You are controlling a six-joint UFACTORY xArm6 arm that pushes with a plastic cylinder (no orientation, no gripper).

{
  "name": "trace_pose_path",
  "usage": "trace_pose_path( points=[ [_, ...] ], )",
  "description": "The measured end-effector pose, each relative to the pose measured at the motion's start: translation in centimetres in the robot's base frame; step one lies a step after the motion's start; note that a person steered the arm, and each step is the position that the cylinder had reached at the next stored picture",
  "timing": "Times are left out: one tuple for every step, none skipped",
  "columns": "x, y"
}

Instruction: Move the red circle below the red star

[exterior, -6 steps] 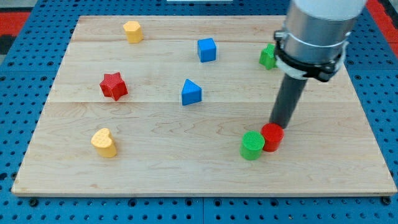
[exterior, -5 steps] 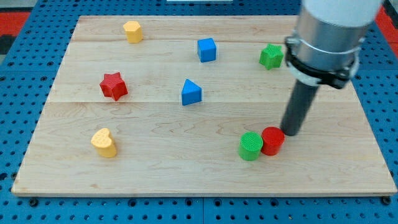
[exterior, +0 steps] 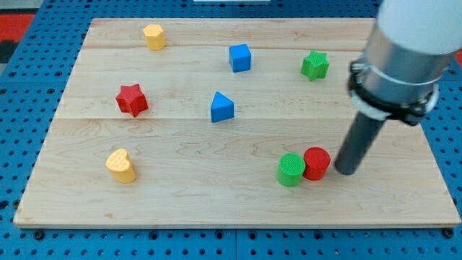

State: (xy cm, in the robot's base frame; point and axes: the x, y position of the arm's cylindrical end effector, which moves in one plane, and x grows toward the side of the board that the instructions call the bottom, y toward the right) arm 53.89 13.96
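The red circle (exterior: 316, 163) stands on the wooden board near the view's bottom right, touching the green circle (exterior: 291, 170) on its left. The red star (exterior: 132, 100) lies far off at the view's left, at mid height. My tip (exterior: 346, 172) rests on the board just to the right of the red circle, a small gap from it or barely touching.
A yellow heart (exterior: 121, 165) lies at the bottom left, below the red star. A blue triangle (exterior: 221, 107) sits mid-board, a blue cube (exterior: 240, 58) above it, a yellow block (exterior: 154, 35) at top left, a green star (exterior: 315, 65) at top right.
My tip has moved right and nearer the viewer, from behind the red circle to its right side. The red and green circles have hardly shifted.
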Motion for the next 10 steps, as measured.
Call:
trace_pose_path(
  points=[
    [-1.3,-5.2],
    [-3.8,-11.0],
    [-5.2,-13.0],
    [-6.5,-15.7],
    [-6.8,-20.3],
    [-7.2,-24.1],
    [-7.1,-23.7],
    [-7.0,-23.7],
    [-6.3,-25.8],
    [-6.4,-29.2]
  ],
)
